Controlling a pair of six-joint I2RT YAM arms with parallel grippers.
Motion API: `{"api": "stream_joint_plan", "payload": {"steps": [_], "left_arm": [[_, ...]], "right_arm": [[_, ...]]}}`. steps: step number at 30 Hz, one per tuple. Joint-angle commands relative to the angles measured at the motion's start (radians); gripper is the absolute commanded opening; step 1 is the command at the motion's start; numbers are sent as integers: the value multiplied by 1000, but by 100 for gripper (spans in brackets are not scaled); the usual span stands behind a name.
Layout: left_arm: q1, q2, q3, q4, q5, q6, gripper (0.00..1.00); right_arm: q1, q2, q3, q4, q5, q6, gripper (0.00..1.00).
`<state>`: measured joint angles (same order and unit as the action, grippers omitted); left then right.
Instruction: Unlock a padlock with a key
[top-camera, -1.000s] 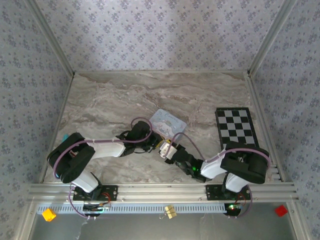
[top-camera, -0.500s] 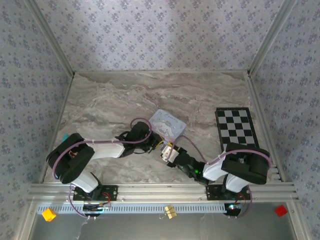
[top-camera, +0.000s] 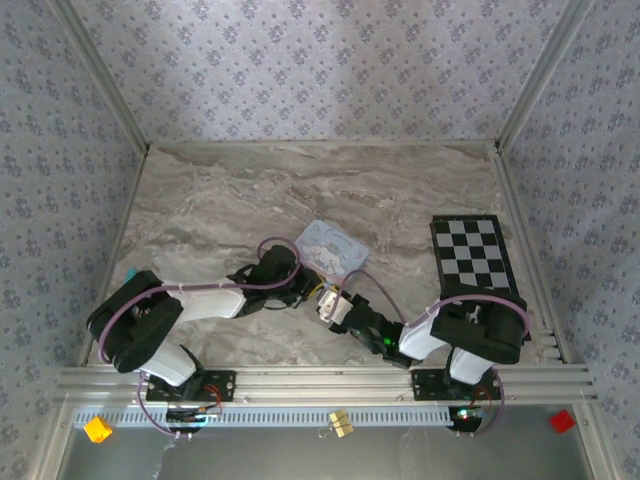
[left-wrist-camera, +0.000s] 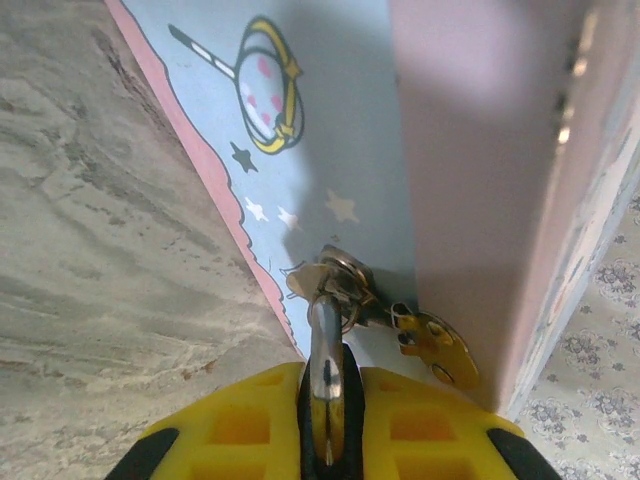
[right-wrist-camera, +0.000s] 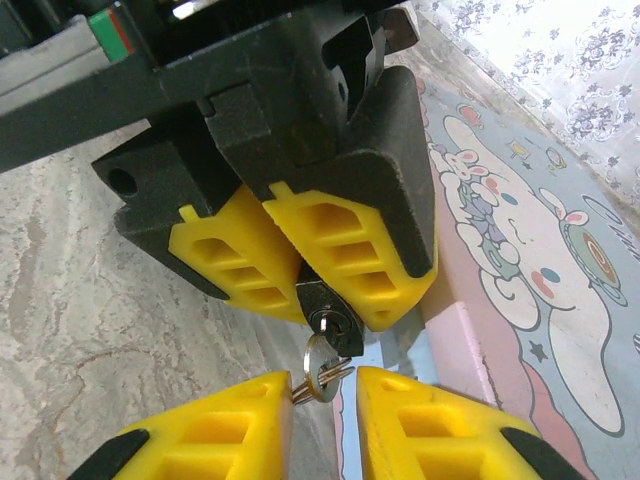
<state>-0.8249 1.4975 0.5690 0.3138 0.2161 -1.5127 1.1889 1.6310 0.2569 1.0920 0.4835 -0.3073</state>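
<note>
From the lower left, the left arm (top-camera: 215, 300) lies low and stretches right to mid-frame. There the left claw (right-wrist-camera: 318, 292) is clamped tight on the padlock (right-wrist-camera: 340, 330). The right arm (top-camera: 430, 335) reaches left from the lower right, wrist low. The right claw (right-wrist-camera: 322, 405) faces the left one tip to tip, fingers a narrow gap apart, its grip unclear.

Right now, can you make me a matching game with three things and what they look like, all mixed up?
Things:
1. padlock
2. tin
3. checkerboard

Looks:
A. black and white squares, on the right of the table
B. black, clamped in the left gripper
C. pale blue with cartoon pictures

Pairs: 1-B, 2-C, 3-A.
</note>
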Motion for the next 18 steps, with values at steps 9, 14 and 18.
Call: {"api": "stream_joint_plan", "payload": {"steps": [9, 14, 18], "left_arm": [[-11, -22, -6, -10, -3, -8, 0], [-13, -15, -1, -7, 1, -6, 0], [-17, -9, 1, -3, 2, -7, 0]], "right_arm": [[-12, 45, 38, 48, 25, 25, 22], [-19, 50, 49, 48, 33, 35, 21], [-34, 38, 45, 45, 23, 63, 20]]}}
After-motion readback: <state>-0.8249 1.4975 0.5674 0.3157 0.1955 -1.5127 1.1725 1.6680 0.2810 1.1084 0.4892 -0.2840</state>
